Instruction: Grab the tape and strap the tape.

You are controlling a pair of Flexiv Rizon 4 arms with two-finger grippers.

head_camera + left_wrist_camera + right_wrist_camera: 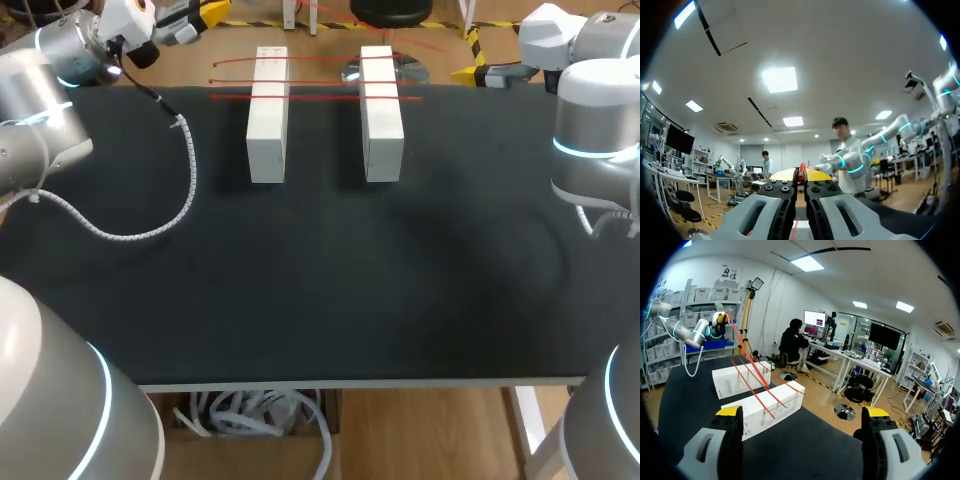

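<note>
At the black table's (320, 290) eleven o'clock corner, the left gripper (800, 175) is pinched closed on the red tape (315, 97), and a sliver of red shows between its yellow tips. The tape lies in three strands across two white boxes (267, 120) standing side by side toward twelve o'clock. At one o'clock the right gripper (802, 412) hangs with its fingers spread wide, gripping nothing.

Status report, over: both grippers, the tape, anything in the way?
Left gripper shut on red tape. Right gripper open, empty. Tape strands lie across two white boxes. No obstacle seen.
</note>
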